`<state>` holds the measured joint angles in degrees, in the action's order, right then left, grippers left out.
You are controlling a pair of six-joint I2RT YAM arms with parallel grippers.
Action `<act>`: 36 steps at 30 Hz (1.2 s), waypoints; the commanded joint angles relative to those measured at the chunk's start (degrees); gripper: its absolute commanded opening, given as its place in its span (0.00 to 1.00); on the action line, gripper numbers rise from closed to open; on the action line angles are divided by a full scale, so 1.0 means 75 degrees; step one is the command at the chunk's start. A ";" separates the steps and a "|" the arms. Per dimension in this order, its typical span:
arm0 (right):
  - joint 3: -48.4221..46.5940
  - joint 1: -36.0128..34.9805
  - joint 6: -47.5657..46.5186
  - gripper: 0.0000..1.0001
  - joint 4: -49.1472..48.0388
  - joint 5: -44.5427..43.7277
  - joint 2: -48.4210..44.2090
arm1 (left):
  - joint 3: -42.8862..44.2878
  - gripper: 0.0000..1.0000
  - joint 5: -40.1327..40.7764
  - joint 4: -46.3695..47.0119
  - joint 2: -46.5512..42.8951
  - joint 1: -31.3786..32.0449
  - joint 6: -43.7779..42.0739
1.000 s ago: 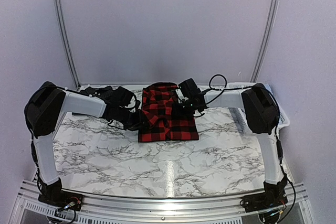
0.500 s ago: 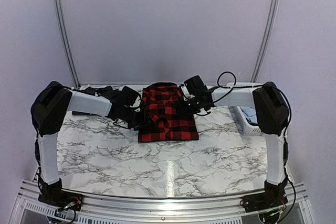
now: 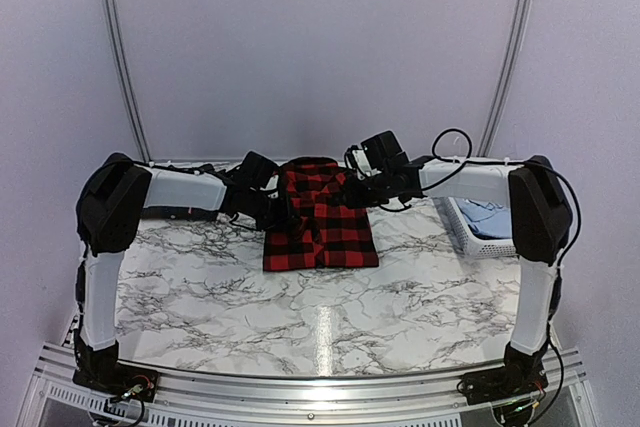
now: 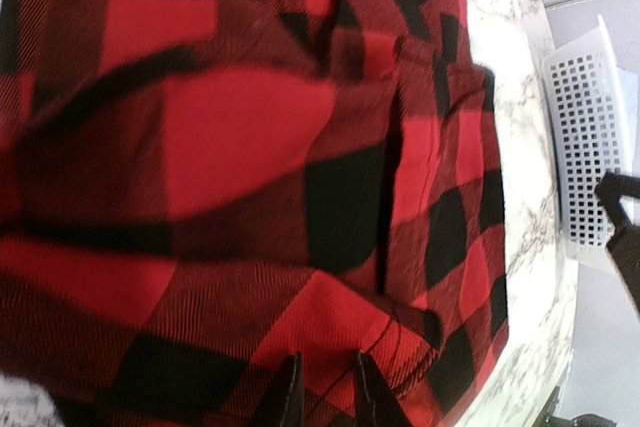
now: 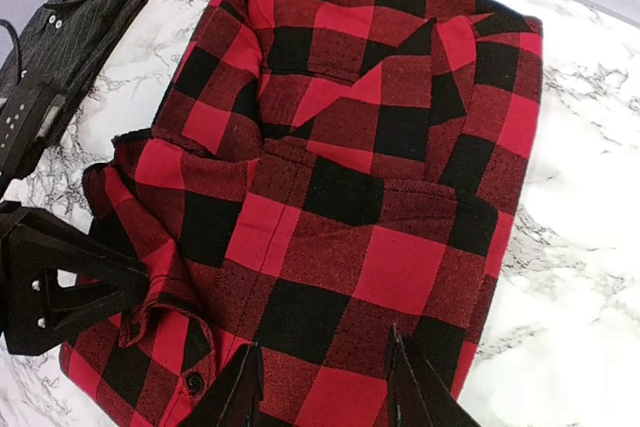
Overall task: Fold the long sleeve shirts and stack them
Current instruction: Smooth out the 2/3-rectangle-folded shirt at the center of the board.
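Plaid shirt [image 3: 320,222] lies partly folded at twelve o'clock, charcoal shirt [image 5: 70,17] at ten; stacking seems left. Right pincer [image 5: 323,342] is released; left pincer [image 4: 327,359], can't tell.

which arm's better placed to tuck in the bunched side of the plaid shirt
Left, probably. The left gripper sits right at the plaid shirt's bunched edge, on its own side. The right gripper hangs open over the flatter right half and would have to cross the shirt.

- top cam: high behind the near edge, facing the far edge
- left wrist: super close on the plaid shirt [image 4: 250,147]
- right wrist: further back, looking down; all three share it
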<state>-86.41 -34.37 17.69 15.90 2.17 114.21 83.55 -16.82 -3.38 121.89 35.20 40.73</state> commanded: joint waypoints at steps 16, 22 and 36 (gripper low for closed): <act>0.0881 -0.0264 -0.0358 0.39 -0.0034 -0.0138 -0.1133 | 0.0602 0.36 0.0241 -0.0657 -0.0590 -0.0275 -0.0623; 0.1082 -0.0272 -0.0431 0.39 -0.0034 -0.0162 -0.1264 | -0.1016 0.34 0.0708 -0.0628 -0.1852 -0.0270 -0.0640; 0.1543 -0.0286 -0.0348 0.39 0.0067 -0.0255 -0.1643 | -0.0598 0.14 0.0760 -0.0388 -0.0527 0.0029 -0.0689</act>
<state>-75.48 -36.10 14.92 15.99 1.02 105.06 73.52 -11.88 -6.70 112.57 35.27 37.01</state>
